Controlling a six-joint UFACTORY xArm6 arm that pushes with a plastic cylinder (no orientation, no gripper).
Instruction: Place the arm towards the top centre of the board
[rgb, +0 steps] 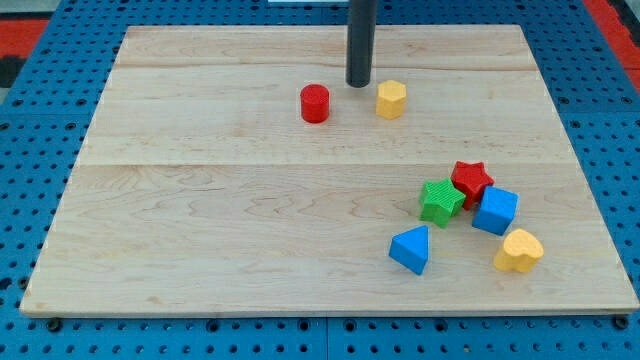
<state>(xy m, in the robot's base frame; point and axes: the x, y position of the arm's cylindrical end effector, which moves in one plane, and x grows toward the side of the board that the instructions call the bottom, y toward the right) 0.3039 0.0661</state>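
Observation:
My tip (359, 83) touches the wooden board (200, 200) near the view's top centre. The dark rod rises straight up out of the view's top. A red cylinder (315, 103) stands just left and below the tip. A yellow hexagonal block (391, 99) stands just right of the tip. The tip sits between these two, slightly above them, touching neither.
A cluster lies at the view's lower right: a red star (472, 179), a green star (441, 200), a blue cube (496, 210), a blue triangle (411, 249) and a yellow heart (519, 250). A blue pegboard (40, 120) surrounds the board.

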